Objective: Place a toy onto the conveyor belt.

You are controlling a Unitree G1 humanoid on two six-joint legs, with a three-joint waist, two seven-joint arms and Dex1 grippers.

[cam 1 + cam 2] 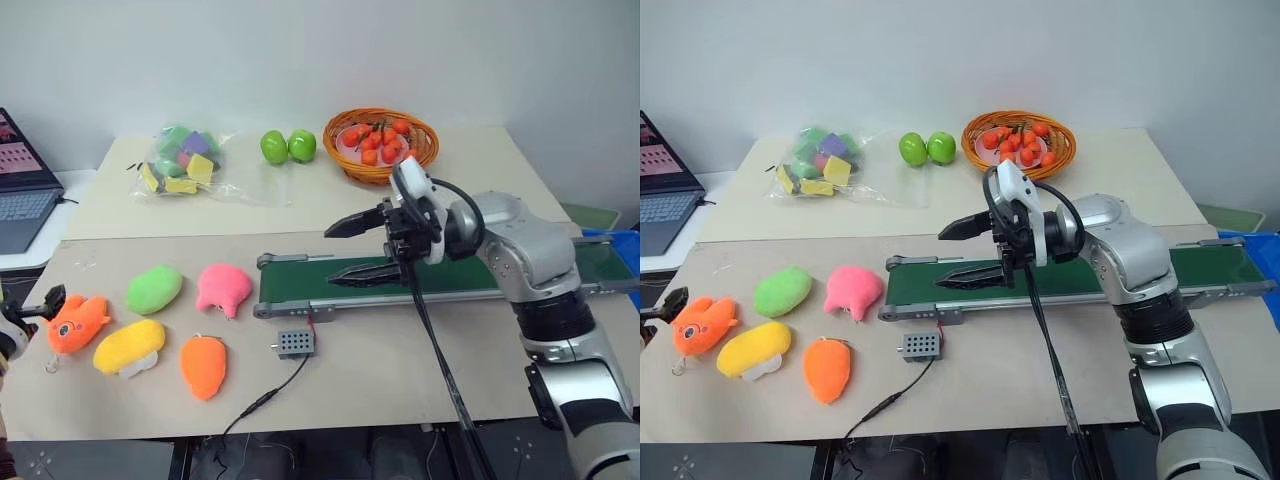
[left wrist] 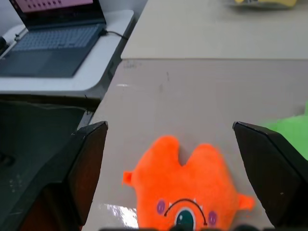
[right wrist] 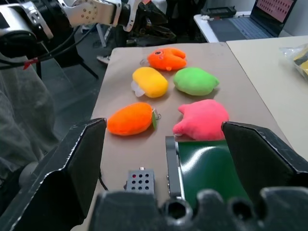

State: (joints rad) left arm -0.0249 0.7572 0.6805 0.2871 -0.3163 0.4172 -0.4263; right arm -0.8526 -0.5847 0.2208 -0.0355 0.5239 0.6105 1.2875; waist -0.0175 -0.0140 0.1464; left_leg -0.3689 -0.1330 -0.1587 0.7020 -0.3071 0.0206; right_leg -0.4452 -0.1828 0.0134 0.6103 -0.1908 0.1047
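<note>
The toy (image 1: 77, 322) lies flat at the far left of the surface (image 1: 400, 370), leftmost of the plush row, with the yellow plush (image 1: 128, 345) just to its right. The left pincer (image 2: 168, 168) sits right at it, fingers wide apart on either side, not gripping. The right pincer (image 1: 352, 250) hangs empty over the left end of the conveyor belt (image 1: 450, 278), fingers spread

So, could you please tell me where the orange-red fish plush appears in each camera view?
Left eye view: orange-red fish plush at far left, beside the left gripper.
Right eye view: far left.
Left wrist view: bottom centre, between the open fingers.
Right wrist view: top centre.
Shared landmark: the green plush next to it.
</note>
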